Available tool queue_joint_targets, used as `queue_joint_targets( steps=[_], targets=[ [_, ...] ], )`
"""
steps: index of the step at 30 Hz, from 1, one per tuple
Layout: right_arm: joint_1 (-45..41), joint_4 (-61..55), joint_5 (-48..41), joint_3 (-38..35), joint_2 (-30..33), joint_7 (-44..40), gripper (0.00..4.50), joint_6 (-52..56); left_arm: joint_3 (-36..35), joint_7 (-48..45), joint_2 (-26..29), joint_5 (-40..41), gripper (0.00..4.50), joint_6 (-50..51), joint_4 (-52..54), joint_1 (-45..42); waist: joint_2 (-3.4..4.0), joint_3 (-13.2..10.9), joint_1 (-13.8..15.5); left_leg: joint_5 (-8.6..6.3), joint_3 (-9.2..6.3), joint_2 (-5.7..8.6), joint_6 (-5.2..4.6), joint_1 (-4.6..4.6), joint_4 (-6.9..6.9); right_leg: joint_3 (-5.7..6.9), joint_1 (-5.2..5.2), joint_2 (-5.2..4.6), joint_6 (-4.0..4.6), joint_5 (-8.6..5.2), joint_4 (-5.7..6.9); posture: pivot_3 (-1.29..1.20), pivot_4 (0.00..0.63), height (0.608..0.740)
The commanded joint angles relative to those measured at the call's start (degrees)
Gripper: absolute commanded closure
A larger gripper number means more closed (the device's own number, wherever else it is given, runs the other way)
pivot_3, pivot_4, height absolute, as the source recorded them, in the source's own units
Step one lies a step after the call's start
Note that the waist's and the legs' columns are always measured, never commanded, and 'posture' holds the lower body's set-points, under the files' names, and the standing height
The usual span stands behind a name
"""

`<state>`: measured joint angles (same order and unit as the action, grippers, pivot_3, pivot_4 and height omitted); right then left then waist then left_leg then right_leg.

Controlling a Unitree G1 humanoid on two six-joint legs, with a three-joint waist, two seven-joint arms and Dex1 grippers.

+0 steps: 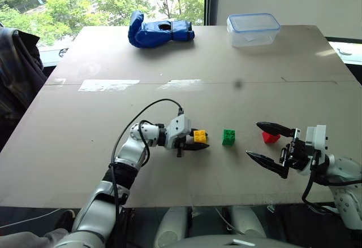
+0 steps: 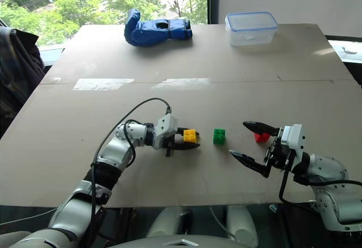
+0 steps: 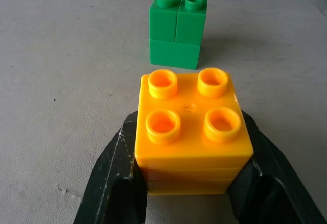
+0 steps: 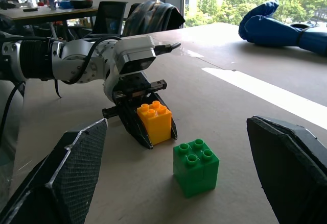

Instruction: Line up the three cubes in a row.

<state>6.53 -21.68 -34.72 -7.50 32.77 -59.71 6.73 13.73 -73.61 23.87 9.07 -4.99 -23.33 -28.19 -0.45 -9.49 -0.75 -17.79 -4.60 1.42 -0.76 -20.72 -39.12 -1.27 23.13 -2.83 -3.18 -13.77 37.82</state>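
We note the left claw (image 1: 195, 140) clamped on the yellow cube (image 1: 199, 136), low on the surface (image 1: 85, 146) just left of the green cube (image 1: 229, 136). A skewed release could nudge green out of line. The red cube (image 1: 270, 138) lies between the spread fingers of the right claw (image 1: 266, 142), which might knock it.

No readable text, labels, brands, numbers or signs in any view.
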Motion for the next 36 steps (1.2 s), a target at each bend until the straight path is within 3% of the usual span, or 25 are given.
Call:
queue_joint_targets(
  steps=[1,7,8,9,13,28,32,36],
  targets=[
    [-0.13,-1.48,-0.75,-0.41,-0.07,-0.11,0.00,-0.70,0.79,-1.56,0.79,-0.31,3.18,0.58,-0.96,0.84,0.00,0.00,-0.01,0.00,0.00,0.00,0.00,0.00,0.00,0.00,0.00,0.00,0.00,0.00,0.00,0.00,0.150,0.740],
    [0.22,-1.57,-0.62,-0.47,-0.05,-0.13,0.00,-0.88,0.74,-1.95,0.74,0.00,3.18,1.17,-0.36,1.47,0.00,0.00,-0.04,0.00,0.00,0.00,0.00,0.00,0.00,-0.01,0.00,0.00,0.00,0.00,0.00,0.00,0.150,0.740],
    [0.21,-1.53,-0.60,-0.46,-0.03,-0.17,0.00,-0.90,0.71,-1.99,0.70,0.10,2.14,1.23,-0.35,1.47,0.00,0.00,-0.04,0.00,0.00,0.00,0.00,0.00,0.00,-0.01,0.00,0.00,0.00,0.00,-0.01,0.00,0.150,0.740],
    [0.19,-1.51,-0.58,-0.44,-0.02,-0.20,0.00,-0.91,0.67,-1.96,0.64,0.11,1.91,1.23,-0.38,1.46,0.01,0.01,-0.04,0.00,0.00,0.00,0.00,0.00,0.00,-0.01,0.00,0.00,0.00,0.00,-0.01,0.00,0.150,0.740],
    [-0.01,-1.50,-0.57,-0.31,0.04,-0.27,0.00,-0.81,0.31,0.12,0.28,-1.12,0.09,-0.48,-1.30,1.26,0.01,0.01,0.01,0.00,0.00,0.00,0.00,0.00,0.00,-0.01,0.00,0.00,0.00,0.00,0.00,0.00,0.150,0.740],
    [0.12,-1.74,-0.54,-0.05,-0.01,-0.19,0.00,-0.75,-3.06,3.81,1.11,2.04,0.09,0.33,3.07,3.97,0.05,0.03,-0.15,0.00,-0.01,-0.02,0.00,0.03,-0.01,-0.02,0.00,0.00,0.00,0.00,0.05,0.00,0.150,0.740],
    [0.28,-1.71,-0.64,-0.05,-0.02,-0.27,0.00,-0.74,-6.56,3.01,1.72,7.72,0.09,3.65,8.82,5.02,0.04,0.02,-0.08,0.00,-0.02,-0.03,0.00,-0.01,-0.01,-0.01,0.01,0.00,0.00,0.00,0.03,0.00,0.150,0.740],
    [0.59,-1.75,-0.73,-0.01,0.29,-0.73,0.00,-0.64,-7.47,-2.16,5.91,12.47,0.09,7.67,17.06,7.94,0.02,-0.01,-0.03,0.00,-0.03,-0.04,0.00,-0.05,-0.01,0.00,0.02,-0.04,0.01,-0.01,-0.02,0.00,0.150,0.740]
  ],
)
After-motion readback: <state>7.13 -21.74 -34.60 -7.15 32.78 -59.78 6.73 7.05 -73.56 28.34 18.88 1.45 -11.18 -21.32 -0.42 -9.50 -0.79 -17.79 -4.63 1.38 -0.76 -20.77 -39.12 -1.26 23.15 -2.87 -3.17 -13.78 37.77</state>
